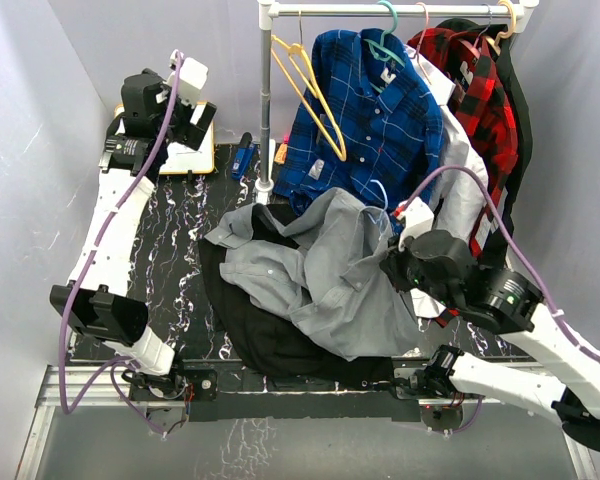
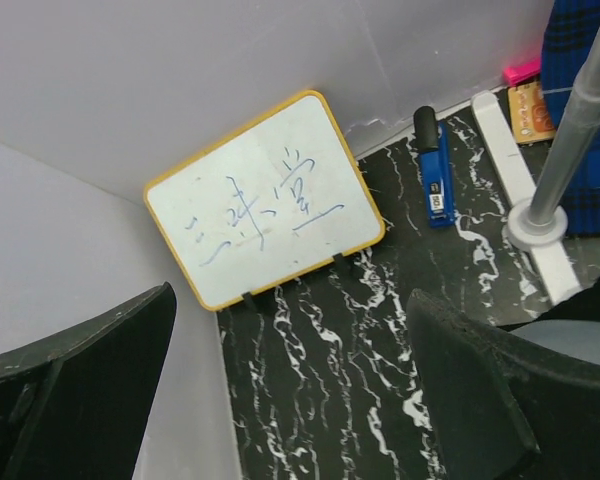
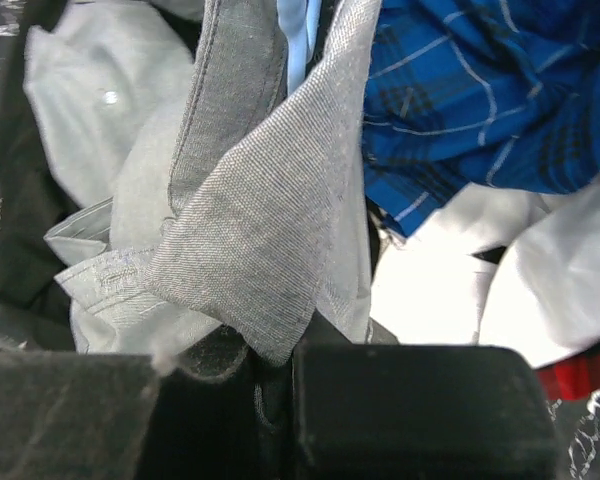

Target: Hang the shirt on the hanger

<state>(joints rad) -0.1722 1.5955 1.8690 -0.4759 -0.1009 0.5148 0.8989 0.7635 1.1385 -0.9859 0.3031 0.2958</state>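
Observation:
The grey shirt (image 1: 320, 270) lies crumpled in the middle of the table, on top of a black cloth (image 1: 265, 340). My right gripper (image 1: 395, 262) is at the shirt's right edge. In the right wrist view the gripper (image 3: 277, 362) is shut on a fold of the grey shirt (image 3: 250, 210), which rises from between the jaws. A strip of the light-blue hanger (image 3: 298, 45) shows between the shirt's folds. Its slim hook (image 1: 379, 189) pokes out above the shirt. My left gripper (image 1: 185, 110) is far away at the back left, open and empty (image 2: 290, 340).
A clothes rack pole (image 1: 265, 100) stands at the back with yellow hangers (image 1: 310, 90), a teal hanger (image 1: 385, 40), a blue plaid shirt (image 1: 370, 120) and a red plaid shirt (image 1: 475, 85). A whiteboard (image 2: 265, 200) and a blue stapler (image 2: 435, 175) lie by the back wall.

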